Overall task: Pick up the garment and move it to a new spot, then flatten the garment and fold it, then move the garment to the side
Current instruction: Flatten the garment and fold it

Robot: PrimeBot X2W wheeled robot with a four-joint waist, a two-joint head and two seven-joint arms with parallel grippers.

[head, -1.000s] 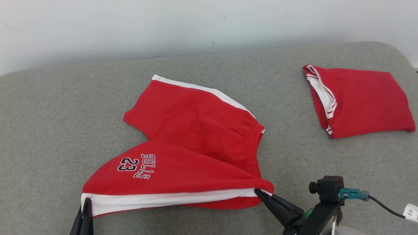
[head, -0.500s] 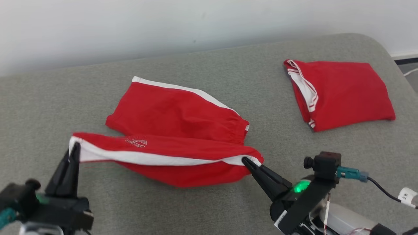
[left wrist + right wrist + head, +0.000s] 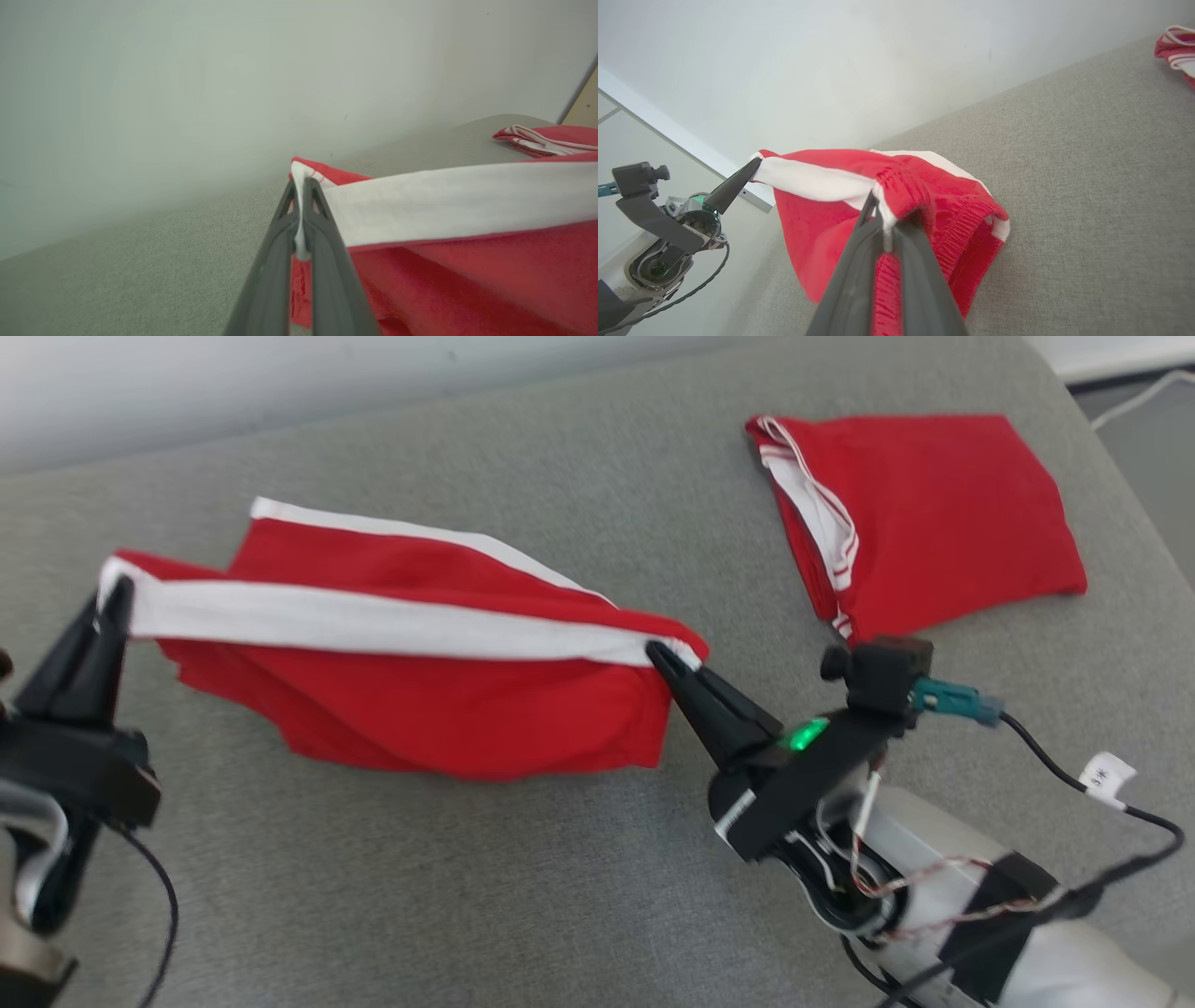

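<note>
Stretched over grey cushion: red shorts, 1 white side stripe taut on top, red cloth sagging beneath. Pinched at hem end by clenched left gripper, at elastic waistband by clenched right gripper. Left of folded red garment.

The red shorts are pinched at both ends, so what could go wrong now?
Both grippers pinch only a thin edge of the white stripe, the left gripper at one end, the right gripper at the other, so the red shorts might slip free. The cloth below hangs bunched and may land wrinkled on the grey cushion. A swing to the right could nudge the folded red garment.
</note>
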